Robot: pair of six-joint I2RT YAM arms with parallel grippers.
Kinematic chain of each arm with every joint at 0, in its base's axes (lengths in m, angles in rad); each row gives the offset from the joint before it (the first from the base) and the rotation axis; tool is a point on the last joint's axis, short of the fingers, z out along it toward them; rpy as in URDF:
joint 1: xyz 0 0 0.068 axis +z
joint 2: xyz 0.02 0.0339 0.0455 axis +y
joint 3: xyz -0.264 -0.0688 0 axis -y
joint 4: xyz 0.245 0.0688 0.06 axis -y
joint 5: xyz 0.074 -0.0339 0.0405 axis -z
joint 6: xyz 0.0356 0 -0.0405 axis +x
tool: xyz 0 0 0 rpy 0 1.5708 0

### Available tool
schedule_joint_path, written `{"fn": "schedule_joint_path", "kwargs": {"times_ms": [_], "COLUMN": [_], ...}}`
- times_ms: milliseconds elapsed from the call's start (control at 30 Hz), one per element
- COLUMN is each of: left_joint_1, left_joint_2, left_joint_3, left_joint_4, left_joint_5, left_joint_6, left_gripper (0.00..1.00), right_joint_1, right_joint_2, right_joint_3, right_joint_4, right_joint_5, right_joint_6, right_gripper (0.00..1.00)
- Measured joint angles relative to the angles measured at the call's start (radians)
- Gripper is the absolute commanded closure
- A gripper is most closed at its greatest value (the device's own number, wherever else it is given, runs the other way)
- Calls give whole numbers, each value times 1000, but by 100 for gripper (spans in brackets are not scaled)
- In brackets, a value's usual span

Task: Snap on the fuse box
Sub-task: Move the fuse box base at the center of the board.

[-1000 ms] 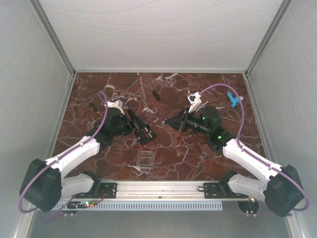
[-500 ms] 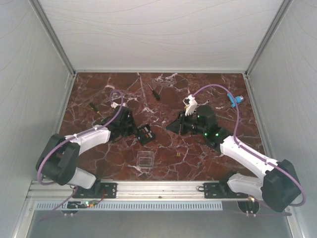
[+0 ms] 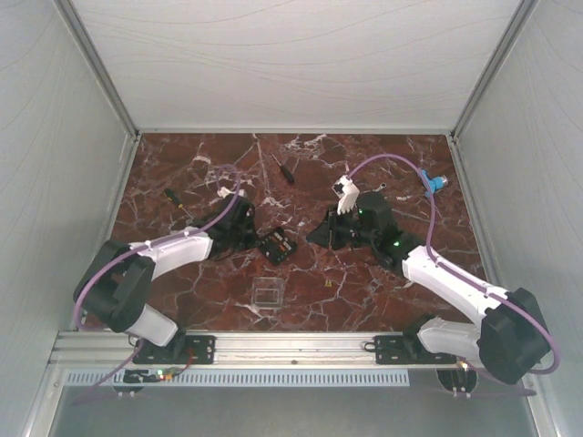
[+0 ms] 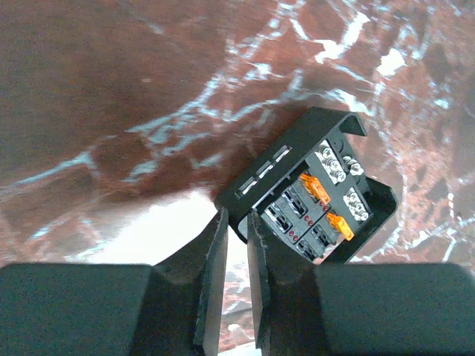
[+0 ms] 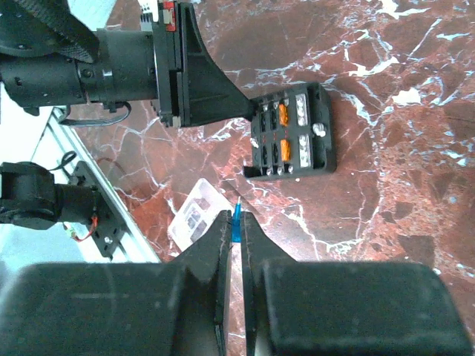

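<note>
The fuse box is a small black square box lying on the marble between the two arms, its open face showing slots and two orange fuses. My left gripper is at its left side, and the jaws are pinched on the box's side wall, one finger outside and one inside. The right wrist view shows the fuse box ahead with the left gripper's finger at its edge. My right gripper hovers just right of the box, shut on a small blue fuse.
A clear square lid lies near the front edge, also seen as the clear lid. A black screwdriver lies at the back, a smaller tool at the left, and a blue part at the back right.
The left gripper has closed from wide open onto the fuse box's wall, and the box has shifted slightly right and turned. The right gripper has drifted a little, still holding the blue fuse.
</note>
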Motion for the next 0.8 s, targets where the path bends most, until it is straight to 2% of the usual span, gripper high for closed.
{"fn": "schedule_joint_path", "kwargs": {"times_ms": [233,433,533,800], "left_joint_1": [-93,-149,-171,-179], "left_joint_2": [61,107,122,127], "left_joint_3": [69,95,104,102], "left_joint_4": [2,11,27,90], "left_joint_5": [12,35,47,82], "left_joint_6": [-8,-8,-7,-9], "left_gripper": [86,82,76,52], "right_joint_1": [42,100,121,157], "right_joint_2": [39,105,158,305], "right_joint_3": [103,176,207,332], "right_joint_4": [-153,-266,-312,-437], "right_joint_5": [67,127,153,246], "right_joint_6": [-109,-190,-217,-288], "right_gripper": [100,100,100,100]}}
